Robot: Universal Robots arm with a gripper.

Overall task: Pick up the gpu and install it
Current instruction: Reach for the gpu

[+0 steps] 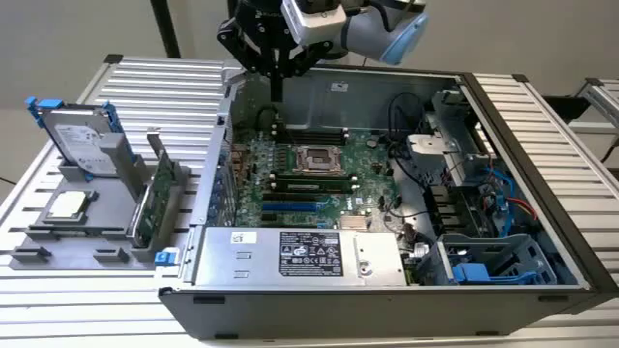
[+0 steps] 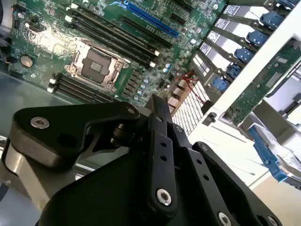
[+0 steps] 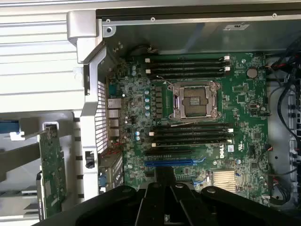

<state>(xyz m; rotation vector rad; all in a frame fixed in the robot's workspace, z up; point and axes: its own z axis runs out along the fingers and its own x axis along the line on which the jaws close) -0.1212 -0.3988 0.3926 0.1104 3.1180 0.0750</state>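
My gripper (image 1: 277,93) hangs pinched closed and empty over the motherboard inside the open case (image 1: 367,312). The gpu (image 1: 155,192) stands on edge in the grey rack (image 1: 97,235) outside. Risk: if I descend closed, I'd hit the motherboard.

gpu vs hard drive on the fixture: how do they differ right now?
The gpu shows a green board; the hard drive is silver in a blue frame. The hard drive sits farther toward the exterior view's left than the gpu. Both stand on edge in the grey fixture, outside the case.
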